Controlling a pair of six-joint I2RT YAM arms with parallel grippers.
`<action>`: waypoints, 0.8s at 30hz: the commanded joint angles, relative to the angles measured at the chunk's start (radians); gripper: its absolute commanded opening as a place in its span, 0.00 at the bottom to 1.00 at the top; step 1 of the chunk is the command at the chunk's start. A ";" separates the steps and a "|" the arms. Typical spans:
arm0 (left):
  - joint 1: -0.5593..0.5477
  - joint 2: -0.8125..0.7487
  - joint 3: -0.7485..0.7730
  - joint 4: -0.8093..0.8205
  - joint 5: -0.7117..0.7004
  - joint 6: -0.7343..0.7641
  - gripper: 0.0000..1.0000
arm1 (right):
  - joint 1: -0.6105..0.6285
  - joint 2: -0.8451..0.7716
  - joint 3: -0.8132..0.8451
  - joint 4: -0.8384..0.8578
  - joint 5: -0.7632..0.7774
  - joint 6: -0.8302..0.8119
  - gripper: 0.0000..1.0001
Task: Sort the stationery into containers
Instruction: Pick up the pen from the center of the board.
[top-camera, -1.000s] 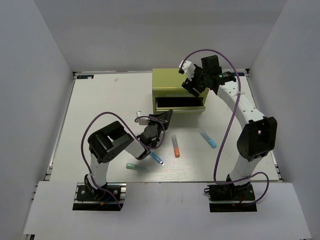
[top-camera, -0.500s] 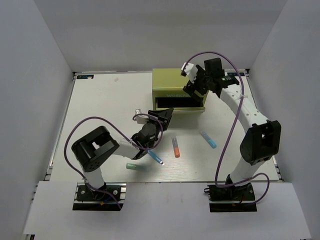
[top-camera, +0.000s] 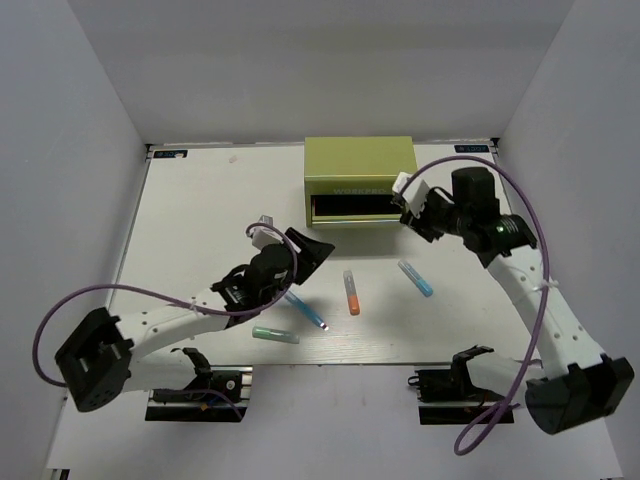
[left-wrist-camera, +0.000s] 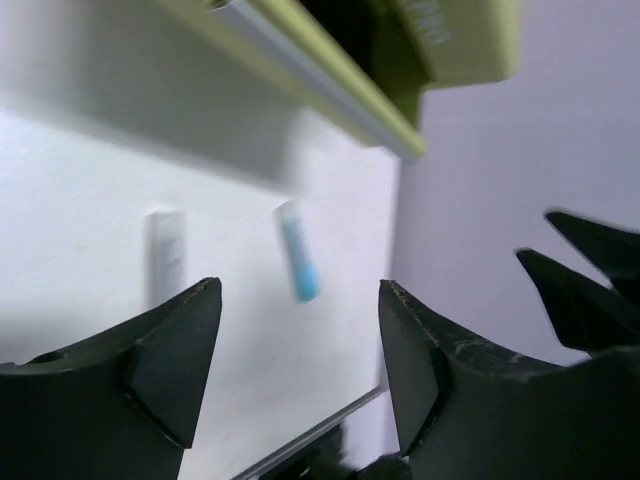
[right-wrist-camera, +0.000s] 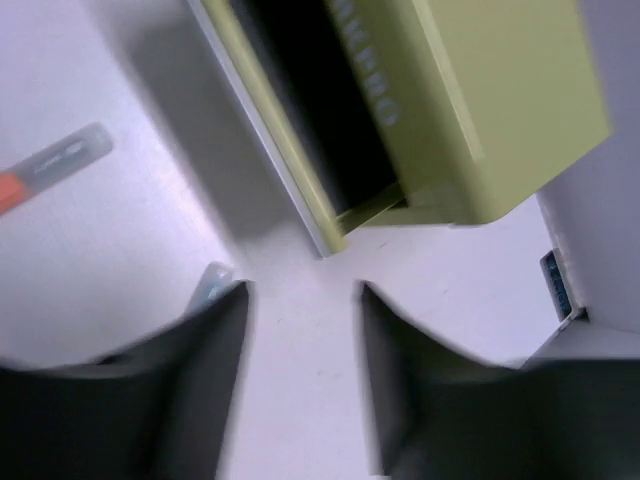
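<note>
The lime-green chest (top-camera: 358, 165) is set at the far edge of the bench, right of middle, with a drawer (top-camera: 357, 208) drawn out toward the near edge. All four pens are scattered on the bench between it and the near edge, so the step in hand is judged to be the first pick. The left gripper (top-camera: 310, 258) is held wide and empty near the blue pen (top-camera: 307, 311). The right gripper (top-camera: 413, 208) is spread and empty beside the drawer's right end. Next, fingers would need to be lowered astride one pen, across its length. The mint green pen (top-camera: 274, 335) is shown only from above. Through the left wrist only the light blue pen (left-wrist-camera: 298, 262) and the orange pen (top-camera: 351, 293) are caught. The drawer's dark interior is seen closest by the right wrist, its contents untellable.
</note>
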 joint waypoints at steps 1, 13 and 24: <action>-0.005 -0.094 0.074 -0.511 0.034 0.089 0.74 | -0.005 -0.085 -0.091 -0.100 -0.047 0.064 0.42; -0.005 -0.213 0.051 -0.900 0.051 -0.061 1.00 | -0.035 -0.145 -0.461 -0.050 -0.024 0.278 0.74; -0.005 -0.157 0.123 -1.065 0.045 -0.047 1.00 | -0.071 0.030 -0.522 0.133 0.047 0.339 0.69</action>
